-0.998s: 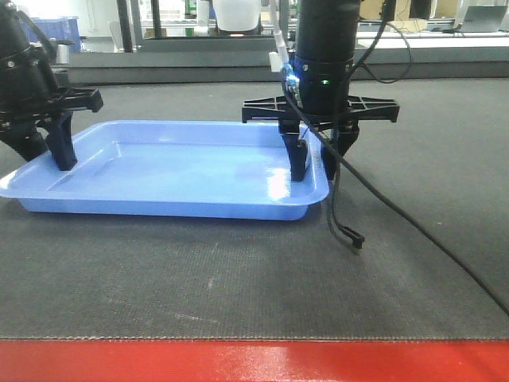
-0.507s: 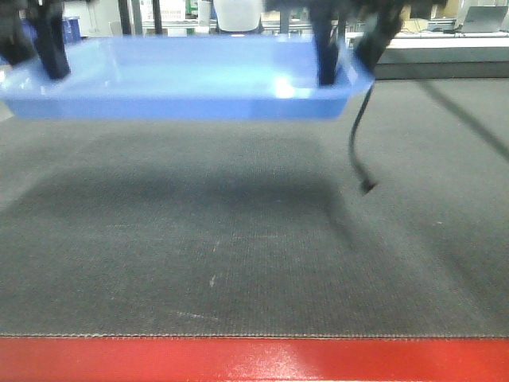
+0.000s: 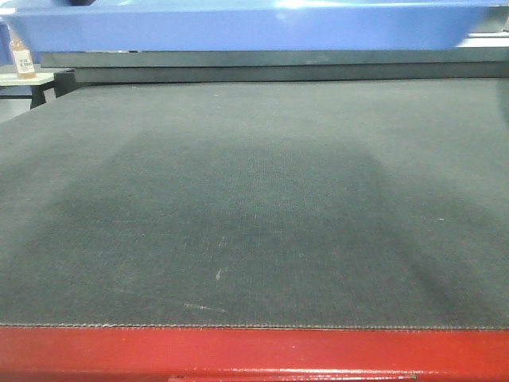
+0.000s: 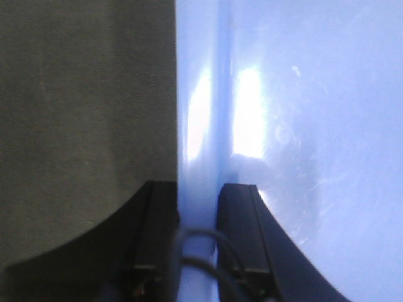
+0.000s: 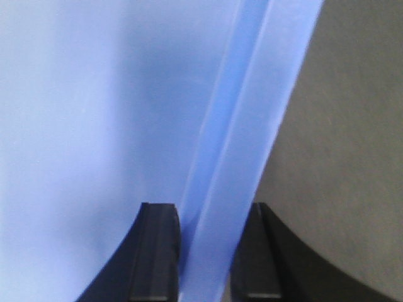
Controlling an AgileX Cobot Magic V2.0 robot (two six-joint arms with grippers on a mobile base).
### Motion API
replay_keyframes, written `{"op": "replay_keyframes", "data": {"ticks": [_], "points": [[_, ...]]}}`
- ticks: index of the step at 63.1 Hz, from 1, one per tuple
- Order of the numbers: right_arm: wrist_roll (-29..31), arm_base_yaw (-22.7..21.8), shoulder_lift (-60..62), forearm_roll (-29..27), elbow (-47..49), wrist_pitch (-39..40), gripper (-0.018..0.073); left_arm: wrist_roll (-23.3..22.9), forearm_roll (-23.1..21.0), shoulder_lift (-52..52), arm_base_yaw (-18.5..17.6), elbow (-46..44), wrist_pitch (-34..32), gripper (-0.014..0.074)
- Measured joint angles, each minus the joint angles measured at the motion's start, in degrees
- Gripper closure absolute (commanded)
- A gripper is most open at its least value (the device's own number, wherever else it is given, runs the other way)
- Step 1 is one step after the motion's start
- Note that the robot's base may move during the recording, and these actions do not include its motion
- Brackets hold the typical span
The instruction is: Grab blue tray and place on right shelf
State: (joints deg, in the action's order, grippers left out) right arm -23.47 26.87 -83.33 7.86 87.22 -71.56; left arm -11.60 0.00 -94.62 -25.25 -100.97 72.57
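Observation:
The blue tray [image 3: 238, 28] hangs high above the table, and only its side wall shows along the top edge of the front view. My left gripper [image 4: 198, 207] is shut on the tray's left rim [image 4: 201, 126], one finger outside over the mat and one inside the tray. My right gripper [image 5: 211, 233] is shut on the tray's right rim [image 5: 252, 113] in the same way. The tray's glossy floor fills one side of both wrist views. Neither gripper shows in the front view. The right shelf is out of view.
The dark grey mat [image 3: 254, 199] covers the table, with the tray's shadow on it. A red table edge [image 3: 254, 354] runs along the front. A small bottle [image 3: 22, 57] stands on a side surface at the far left.
The tray, held by both grippers, has risen from the mat to the top edge of the front view. Both arms have gone out of that view.

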Motion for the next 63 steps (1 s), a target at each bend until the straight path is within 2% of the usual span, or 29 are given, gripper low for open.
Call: {"op": "replay_keyframes", "data": {"ticks": [15, 25, 47, 63], "points": [[-0.1, 0.0, 7.7, 1.7, -6.3, -0.1, 0.0537, -3.5, 4.9, 0.8, -7.5, 0.0, 0.2, 0.0637], [0.2, 0.0, 10.1, 3.9, -6.7, -0.2, 0.0537, -5.0, 6.4, 1.2, -10.1, 0.5, -0.2, 0.0637], [0.7, -1.2, 9.6, 4.2, -6.8, -0.2, 0.0537, -5.9, 6.2, 3.1, -10.7, 3.9, -1.3, 0.0637], [0.7, -6.3, 7.4, -1.3, -6.8, -0.1, 0.0537, -5.8, 6.0, 5.2, -11.0, 4.0, -1.3, 0.0638]]}}
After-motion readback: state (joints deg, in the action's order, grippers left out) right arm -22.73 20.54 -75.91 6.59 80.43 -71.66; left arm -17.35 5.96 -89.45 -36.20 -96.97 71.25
